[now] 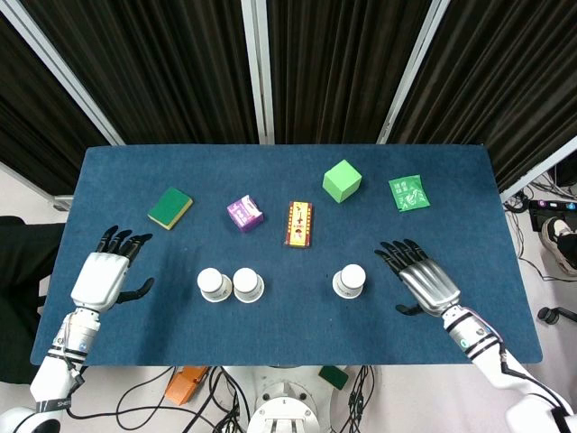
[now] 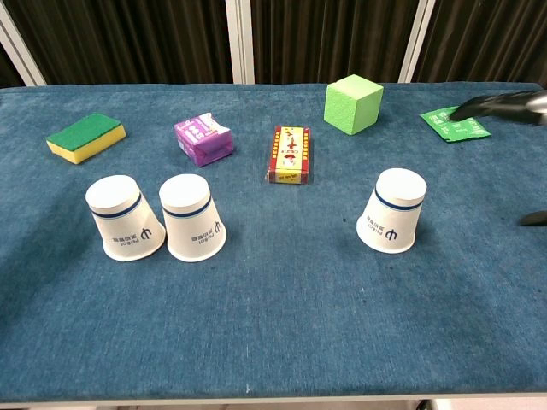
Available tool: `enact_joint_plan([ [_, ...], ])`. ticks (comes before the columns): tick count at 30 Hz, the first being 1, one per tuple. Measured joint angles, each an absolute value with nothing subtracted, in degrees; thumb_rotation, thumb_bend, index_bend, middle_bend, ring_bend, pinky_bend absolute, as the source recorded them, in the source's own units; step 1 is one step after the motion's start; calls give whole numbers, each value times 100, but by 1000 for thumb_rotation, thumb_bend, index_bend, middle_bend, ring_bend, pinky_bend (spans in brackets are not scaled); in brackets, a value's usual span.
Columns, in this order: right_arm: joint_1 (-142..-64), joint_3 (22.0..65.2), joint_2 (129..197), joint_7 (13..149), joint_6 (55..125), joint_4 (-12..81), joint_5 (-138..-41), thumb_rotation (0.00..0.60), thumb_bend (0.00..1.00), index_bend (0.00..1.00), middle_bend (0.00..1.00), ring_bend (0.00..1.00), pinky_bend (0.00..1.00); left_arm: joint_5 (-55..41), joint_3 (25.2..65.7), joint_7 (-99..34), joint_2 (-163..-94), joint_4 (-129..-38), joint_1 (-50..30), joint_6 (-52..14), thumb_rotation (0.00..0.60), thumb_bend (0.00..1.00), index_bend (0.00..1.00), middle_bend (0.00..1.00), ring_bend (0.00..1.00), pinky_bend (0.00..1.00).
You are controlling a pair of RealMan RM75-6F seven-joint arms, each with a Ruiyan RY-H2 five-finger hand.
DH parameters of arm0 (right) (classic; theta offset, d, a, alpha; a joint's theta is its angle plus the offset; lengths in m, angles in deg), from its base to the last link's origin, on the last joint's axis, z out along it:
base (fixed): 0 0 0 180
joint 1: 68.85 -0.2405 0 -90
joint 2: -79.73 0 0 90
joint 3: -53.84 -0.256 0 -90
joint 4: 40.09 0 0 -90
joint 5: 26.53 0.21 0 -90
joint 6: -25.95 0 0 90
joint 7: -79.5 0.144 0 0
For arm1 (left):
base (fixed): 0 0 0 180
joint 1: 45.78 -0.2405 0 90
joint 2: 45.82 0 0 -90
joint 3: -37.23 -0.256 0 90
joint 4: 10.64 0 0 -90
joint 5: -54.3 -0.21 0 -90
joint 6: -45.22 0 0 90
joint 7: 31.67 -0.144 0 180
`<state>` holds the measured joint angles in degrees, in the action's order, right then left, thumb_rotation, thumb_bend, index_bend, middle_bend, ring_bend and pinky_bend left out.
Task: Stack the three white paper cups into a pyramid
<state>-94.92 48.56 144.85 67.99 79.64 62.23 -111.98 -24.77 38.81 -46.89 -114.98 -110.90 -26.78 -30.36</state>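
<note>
Three white paper cups stand upside down on the blue table. Two stand side by side, the left cup [image 1: 214, 284] [image 2: 124, 217] and the middle cup [image 1: 247, 284] [image 2: 193, 217], about touching at their rims. The third cup [image 1: 349, 280] [image 2: 392, 210] stands apart to the right. My left hand [image 1: 106, 273] hovers open near the table's left edge, well away from the left cup; the chest view does not show it. My right hand [image 1: 422, 278] is open with fingers spread, just right of the third cup; only its fingertips [image 2: 504, 104] show in the chest view.
Behind the cups lie a green and yellow sponge [image 1: 169, 208] [image 2: 85, 137], a purple box [image 1: 244, 215] [image 2: 203, 140], a red and yellow packet [image 1: 299, 224] [image 2: 291, 155], a green cube [image 1: 342, 180] [image 2: 353, 103] and a green sachet [image 1: 408, 193] [image 2: 454, 123].
</note>
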Motion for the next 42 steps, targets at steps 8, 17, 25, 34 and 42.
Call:
enact_joint_plan([
  [8,-10046,4688,15032,6274,7441,6108,-10552,600,403,201,56,0,83,-2504,3859,-4419,-11505,-10880,-2846,-3095,497,305,135,219,129,0],
  [17,-10398,4636,15286,5906,7227,6008,-9997,600,437,238,59,0,93,-2487,3865,-4419,-11564,-10789,-2867,-2989,498,305,136,218,129,0],
  [25,-10664,4662,15413,5631,7090,5946,-9467,600,519,339,100,0,96,-2438,3894,-4422,-11590,-10757,-2883,-2925,497,305,136,218,129,0],
  [34,-10757,4652,15294,5719,7250,6151,-9349,600,551,407,132,0,104,-2396,3917,-4428,-11544,-10753,-2919,-2903,496,305,135,219,129,0],
  [42,-10975,4306,14840,6003,7376,7046,-9697,600,552,407,133,0,104,-2360,3894,-4459,-11459,-10741,-2964,-2863,499,305,135,218,129,0],
])
